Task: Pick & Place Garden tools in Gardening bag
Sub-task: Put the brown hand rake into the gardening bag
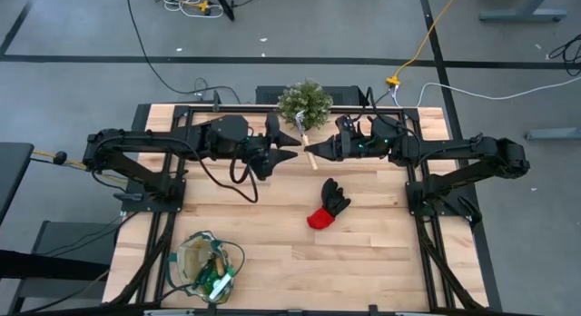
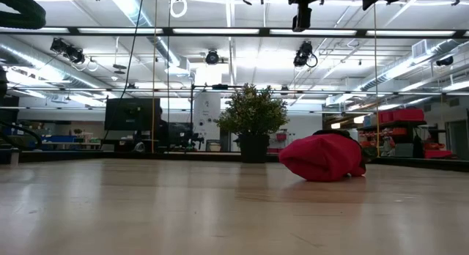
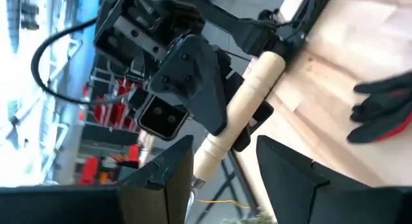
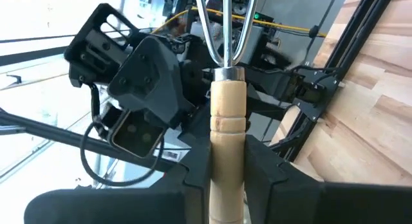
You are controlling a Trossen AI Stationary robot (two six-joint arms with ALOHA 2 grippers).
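Above the far middle of the wooden surface (image 1: 272, 225), the two arms meet tip to tip just in front of the potted plant (image 1: 304, 103). From the right side, the right gripper (image 1: 313, 154) holds a wooden-handled mini rake (image 1: 305, 142) off the surface; in the right wrist view its fingers (image 4: 270, 169) are clenched on the pale handle (image 4: 226, 127), with the metal tines rising from the handle's collar. Facing it from the left, the left gripper (image 1: 292, 153) has its fingers (image 3: 290, 172) spread, one on each side of the rake's handle (image 3: 241, 114) in the left wrist view, with gaps showing between handle and fingers, so they are not clamped on it. Nearer the middle of the surface, the black-and-red glove (image 1: 329, 204) lies flat and alone, black fingers pointing toward the arms, red cuff toward the near edge; the low view shows it as a red mound (image 2: 322, 156) beside the plant's dark pot (image 2: 254, 147). At the near left corner stands the gardening bag (image 1: 207, 261), well apart from both grippers and the glove, its green-trimmed mouth facing up. Something green sits inside it, along with other contents too small to make out.
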